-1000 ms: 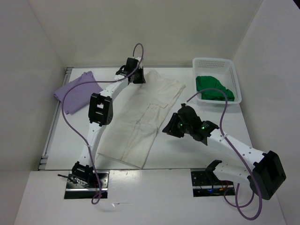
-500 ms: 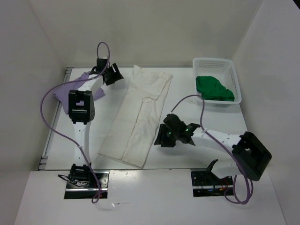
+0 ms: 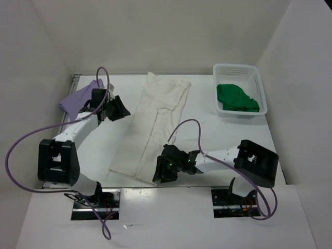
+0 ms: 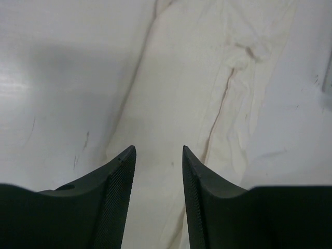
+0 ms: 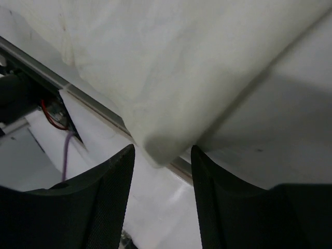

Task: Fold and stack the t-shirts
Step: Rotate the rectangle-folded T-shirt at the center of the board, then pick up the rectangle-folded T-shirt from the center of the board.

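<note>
The lavender t-shirt (image 3: 78, 98) lies folded at about 10 o'clock on the desk (image 3: 218, 132), against the left edge. Just to its 3 o'clock side, the left tool (image 3: 120, 110) hangs beside the long left edge of the white t-shirt (image 3: 155, 124). In the left wrist view its jaws stand apart with nothing between them, and white cloth and bare desk show below.

The white t-shirt is folded lengthwise into a long strip. It runs through the middle of the desk from about 12 o'clock down toward 7 o'clock, with a seam line along it.

At the strip's near right corner, about 6 o'clock, sits the right tool (image 3: 160, 174), pointing toward the desk's near edge. In the right wrist view its fingers (image 5: 111, 197) are spread, and the rounded corner of the white cloth lies in the gap between them, unpinched.

At about 2 o'clock the white perforated basket (image 3: 241, 68) holds the green t-shirt (image 3: 236, 97), crumpled inside.
</note>
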{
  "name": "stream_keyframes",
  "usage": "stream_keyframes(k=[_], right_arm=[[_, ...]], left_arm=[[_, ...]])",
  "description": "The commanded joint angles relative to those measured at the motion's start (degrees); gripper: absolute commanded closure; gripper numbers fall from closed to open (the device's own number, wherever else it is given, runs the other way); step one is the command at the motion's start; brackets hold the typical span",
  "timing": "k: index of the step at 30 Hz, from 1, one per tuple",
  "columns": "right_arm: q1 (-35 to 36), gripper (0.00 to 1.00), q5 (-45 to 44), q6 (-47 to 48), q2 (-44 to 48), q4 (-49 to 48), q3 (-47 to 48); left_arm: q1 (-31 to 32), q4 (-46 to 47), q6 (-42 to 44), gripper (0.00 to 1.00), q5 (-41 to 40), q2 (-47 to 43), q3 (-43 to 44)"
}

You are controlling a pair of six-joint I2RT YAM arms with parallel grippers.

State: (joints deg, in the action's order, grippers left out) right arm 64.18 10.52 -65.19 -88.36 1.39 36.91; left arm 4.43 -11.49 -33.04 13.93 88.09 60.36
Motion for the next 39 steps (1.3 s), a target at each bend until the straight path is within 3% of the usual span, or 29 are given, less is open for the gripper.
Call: stream_keyframes(k=[1,3,4,5,8,9,14,16,19,25,31,35,39], right_arm=[[0.50,0.48,0.10,-1.87,-5.05,-4.46,0.35],[0.50,0.57,-1.02,-2.40,-5.59,-4.46,0.36],[0.50,0.70,-2.16,-2.40,-5.60,-4.46,0.88],[-0.28,0.77,-3.39,-1.88,-3.95,-3.16,0.89],[-4.57,0.92,-6.21,-0.03,1.49,2.29,-0.33],[-9.12,0.93,-6.22,1.89,3.70,3.26,-1.56],[-24.79,0.93,-4.20,11.65,20.04,14.14,-10.88],[-28.83,0.87,-4.20,14.11,27.43,17.76,-12.99],[-28.85,0.64,0.89,10.89,31.04,17.43,-16.06],[-28.85,0.57,-0.77,8.24,38.25,20.05,-18.10],[-28.85,0.57,0.65,7.62,34.39,16.46,-17.85],[-28.85,0.54,-0.86,8.32,31.24,16.19,-15.02],[-28.85,0.54,-0.07,8.85,27.45,14.87,-14.32]], left_arm=[[0.31,-4.77,1.57,0.52,2.93,-6.68,-4.80],[0.84,-7.39,1.57,0.52,3.56,-9.16,-6.12],[0.85,-8.37,1.57,0.52,3.56,-11.00,-6.83],[1.37,-9.07,2.09,0.52,3.56,-11.71,-7.35],[1.99,-11.45,2.10,0.52,5.57,-13.21,-9.37],[1.99,-11.45,2.10,0.52,6.71,-13.21,-11.12],[11.19,-13.21,0.97,0.44,9.45,-12.68,-12.55],[12.79,-13.99,-0.27,0.41,9.45,-12.68,-13.16],[16.92,-16.54,-1.06,0.39,7.69,-12.68,-13.86],[22.29,-22.69,-6.16,0.38,6.11,-15.22,-15.17],[25.44,-29.30,-13.71,0.39,3.02,-22.26,-19.91],[27.13,-22.37,-22.58,0.41,8.55,-22.79,-30.28],[27.65,-25.43,-24.36,0.43,4.09,-26.30,-28.72]])
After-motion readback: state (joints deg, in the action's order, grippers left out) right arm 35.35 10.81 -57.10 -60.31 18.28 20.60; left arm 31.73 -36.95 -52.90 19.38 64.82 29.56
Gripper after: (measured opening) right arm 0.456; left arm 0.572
